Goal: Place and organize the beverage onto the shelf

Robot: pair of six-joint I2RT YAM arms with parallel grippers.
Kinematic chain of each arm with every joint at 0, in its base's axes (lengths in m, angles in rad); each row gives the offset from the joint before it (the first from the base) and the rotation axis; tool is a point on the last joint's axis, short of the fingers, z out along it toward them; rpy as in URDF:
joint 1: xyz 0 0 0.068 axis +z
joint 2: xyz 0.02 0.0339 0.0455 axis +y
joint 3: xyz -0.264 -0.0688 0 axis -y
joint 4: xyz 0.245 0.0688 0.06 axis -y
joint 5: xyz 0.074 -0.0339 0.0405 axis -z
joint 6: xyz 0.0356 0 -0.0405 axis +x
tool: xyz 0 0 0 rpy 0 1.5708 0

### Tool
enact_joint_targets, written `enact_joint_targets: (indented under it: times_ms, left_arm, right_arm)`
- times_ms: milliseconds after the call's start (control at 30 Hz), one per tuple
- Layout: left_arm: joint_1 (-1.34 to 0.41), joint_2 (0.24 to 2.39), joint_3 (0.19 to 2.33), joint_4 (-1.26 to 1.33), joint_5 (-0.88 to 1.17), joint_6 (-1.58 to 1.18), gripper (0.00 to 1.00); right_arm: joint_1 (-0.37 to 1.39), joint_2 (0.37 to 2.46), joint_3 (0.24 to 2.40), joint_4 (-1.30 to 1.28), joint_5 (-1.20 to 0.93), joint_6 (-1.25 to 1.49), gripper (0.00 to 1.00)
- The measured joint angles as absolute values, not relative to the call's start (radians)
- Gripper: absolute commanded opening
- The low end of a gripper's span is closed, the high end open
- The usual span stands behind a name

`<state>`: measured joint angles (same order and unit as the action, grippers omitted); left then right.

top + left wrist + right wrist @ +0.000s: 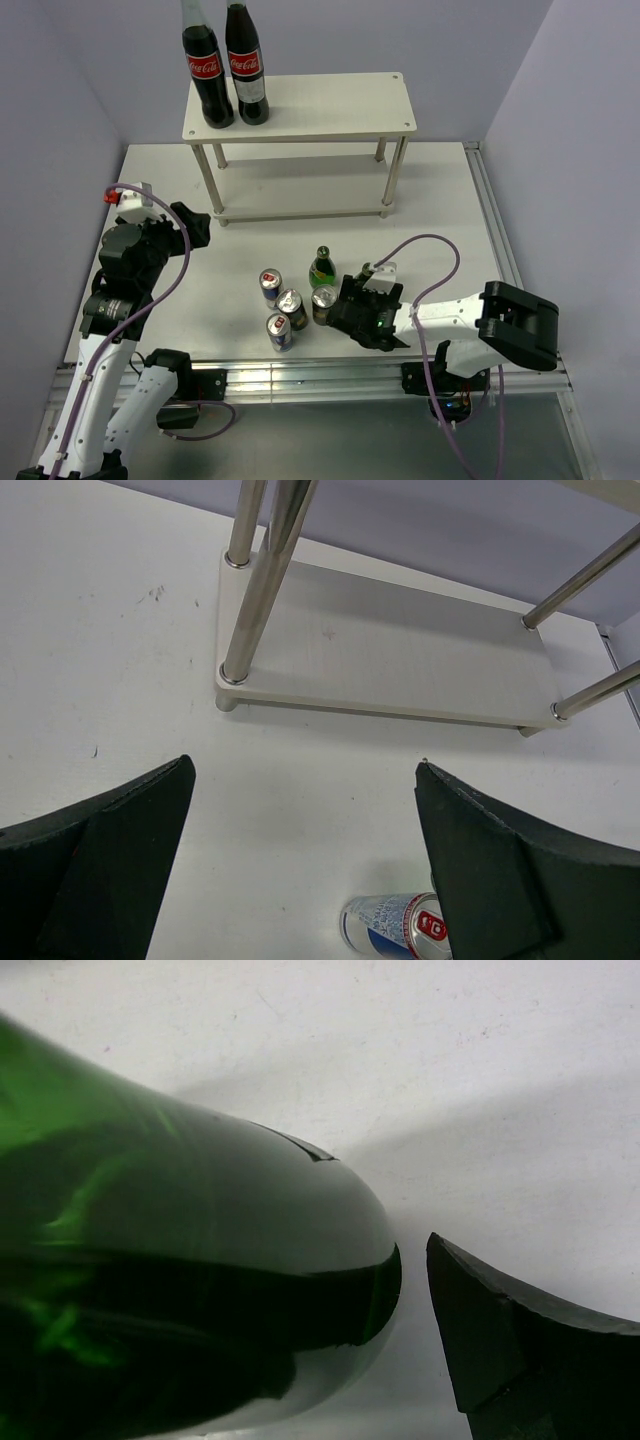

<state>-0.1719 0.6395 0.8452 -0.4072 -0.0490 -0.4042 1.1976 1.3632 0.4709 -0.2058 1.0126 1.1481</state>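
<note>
The white two-tier shelf (300,105) stands at the back; its lower board (400,650) shows in the left wrist view. Two blue-and-silver cans (270,286) (280,332), two gold-topped cans (290,303) (323,302) and one upright green bottle (321,268) cluster mid-table. My right gripper (362,292) is low beside them, jaws apart around the second green bottle (180,1260), which fills its wrist view. A gap shows between the bottle and the right finger (500,1340); the other finger is hidden. My left gripper (190,226) is open and empty, with a blue can (395,925) on the table well beyond its right finger.
Two tall cola bottles (208,70) (246,62) stand on the left end of the shelf's top board. Grey walls close in the left, back and right. A metal rail (320,375) runs along the near table edge.
</note>
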Motion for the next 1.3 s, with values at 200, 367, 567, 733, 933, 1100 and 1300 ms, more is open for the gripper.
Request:
enact_joint_targets:
  times_ms: [200, 367, 567, 733, 933, 1100, 1300]
  left_arm:
    - [-0.172, 0.641, 0.845, -0.407, -0.043, -0.404, 0.99]
    - [-0.172, 0.646, 0.845, -0.406, -0.038, -0.404, 0.99]
    - [-0.172, 0.645, 0.841, -0.405, -0.038, -0.404, 0.99]
    - [-0.172, 0.641, 0.841, -0.404, -0.031, -0.403, 0.99]
    - [-0.172, 0.634, 0.841, -0.404, -0.024, -0.400, 0.99]
    - [-0.172, 0.623, 0.841, -0.404, -0.024, -0.400, 0.99]
    - [-0.172, 0.617, 0.841, -0.404, -0.024, -0.396, 0.99]
  right_arm:
    - [1.194, 1.382, 0.472, -0.184, 1.045, 1.166, 0.66]
    - [1.182, 1.401, 0.475, -0.180, 1.074, 1.177, 0.00]
    - [1.180, 1.403, 0.517, -0.270, 1.054, 1.182, 0.00]
    - [1.192, 1.238, 0.570, -0.439, 1.028, 1.121, 0.00]
    - [1.182, 0.981, 0.743, -0.422, 1.036, 0.825, 0.00]
    - [1.079, 0.973, 0.959, -0.313, 0.981, 0.480, 0.00]
    - [0.912, 1.134, 1.288, -0.251, 0.898, 0.200, 0.00]
